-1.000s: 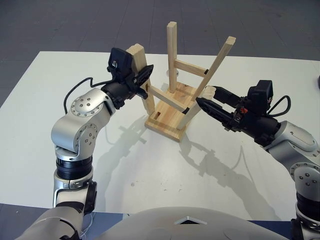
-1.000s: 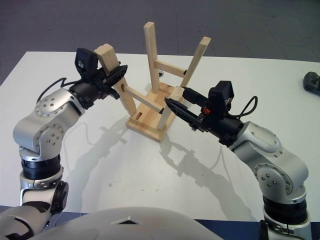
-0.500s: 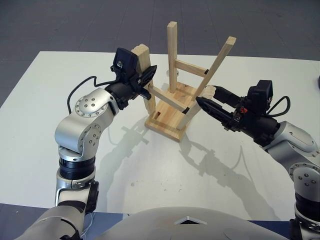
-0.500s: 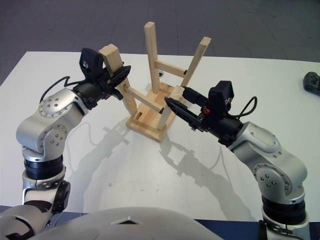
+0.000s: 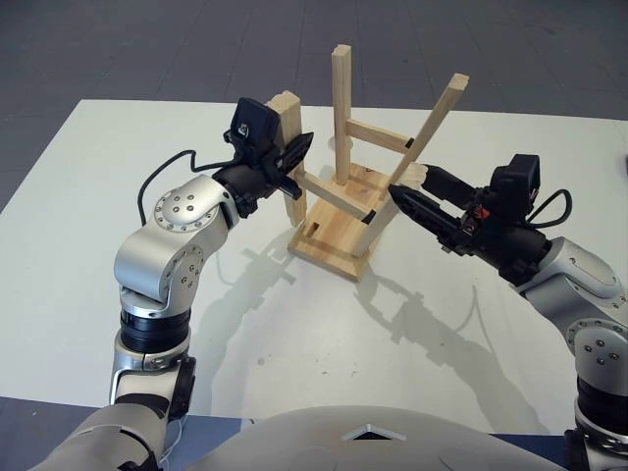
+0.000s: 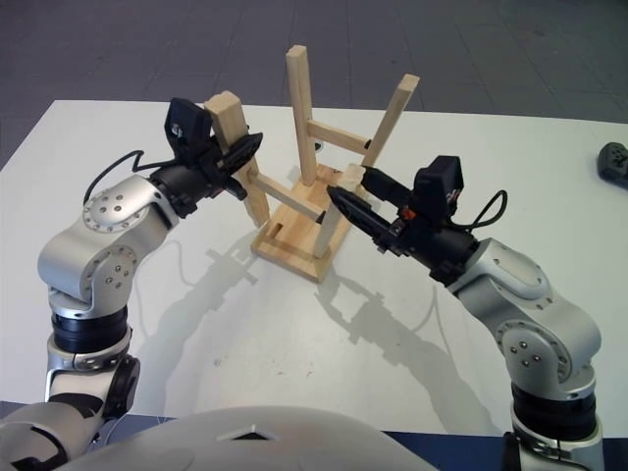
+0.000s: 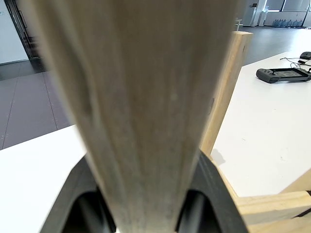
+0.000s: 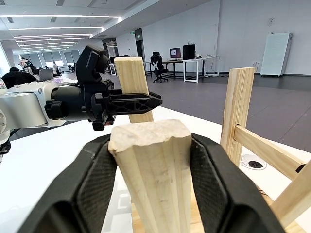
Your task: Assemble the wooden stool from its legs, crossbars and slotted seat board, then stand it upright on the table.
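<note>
Part of the left leg [image 5: 288,123] is hidden behind the left gripper [image 5: 292,165], and in the left wrist view the same leg looms too close to make out its grain. The black fingers [image 5: 300,147] are clamped on it. Where the right-hand leg [image 8: 155,170] meets the board can be seen; its cut end shows too, pinched tight in the right gripper [image 5: 410,184]. The half-built wooden stool [image 5: 343,186] sits upside down near the middle of a white table [image 5: 88,167], with its slotted seat board [image 5: 329,247] flat on the surface and its legs pointing up. One crossbar [image 5: 378,135] joins the two far legs, and another [image 5: 329,194] runs from the left leg toward the right. Dark grey floor [image 5: 147,49] lies beyond the table, in an open office with desks [image 8: 194,60]. A black controller [image 7: 284,74] lies at the table's far right, well apart from the stool, and a small round disc [image 8: 251,161] lies on the table close behind it.
</note>
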Available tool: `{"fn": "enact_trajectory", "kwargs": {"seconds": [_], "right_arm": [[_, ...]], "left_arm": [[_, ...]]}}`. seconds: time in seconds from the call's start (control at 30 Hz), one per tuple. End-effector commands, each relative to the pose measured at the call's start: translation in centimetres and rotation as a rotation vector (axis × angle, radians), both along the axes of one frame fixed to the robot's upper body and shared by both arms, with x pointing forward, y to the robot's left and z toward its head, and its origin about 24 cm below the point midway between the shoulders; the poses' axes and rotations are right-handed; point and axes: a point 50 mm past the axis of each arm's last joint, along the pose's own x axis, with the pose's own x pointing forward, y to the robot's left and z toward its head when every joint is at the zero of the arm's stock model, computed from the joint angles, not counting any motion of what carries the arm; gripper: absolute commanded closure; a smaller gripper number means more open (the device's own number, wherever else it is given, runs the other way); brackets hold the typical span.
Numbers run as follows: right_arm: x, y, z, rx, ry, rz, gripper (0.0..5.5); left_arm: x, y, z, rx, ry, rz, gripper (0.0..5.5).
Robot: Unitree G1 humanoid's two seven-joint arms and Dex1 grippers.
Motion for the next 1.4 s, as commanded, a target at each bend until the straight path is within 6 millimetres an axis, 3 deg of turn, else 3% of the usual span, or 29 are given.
{"fn": "enact_trajectory", "kwargs": {"seconds": [0.03,0.53,0.73,0.97,1.4], "right_arm": [[0.1,0.1,-1.2,-0.019,0.074,-0.010,3.28],[0.3,0.0,-1.0,-0.013,0.056,-0.031,3.28],[0.3,0.2,-1.1,-0.015,0.057,-0.030,3.28],[0.4,0.3,-1.3,-0.017,0.058,-0.032,3.28],[0.3,0.3,-1.4,-0.005,0.057,-0.062,3.28]], "left_arm": [[-1.7,-3.7,-0.2,-0.038,0.021,-0.240,4.45],[-2.0,-4.9,-0.8,0.013,-0.003,-0.306,4.45],[-1.8,-5.3,-0.7,-0.046,0.008,-0.293,4.45],[-0.3,-4.3,0.0,-0.224,0.082,-0.149,4.44],[-0.5,-5.0,0.0,-0.178,0.066,-0.175,4.42]]}}
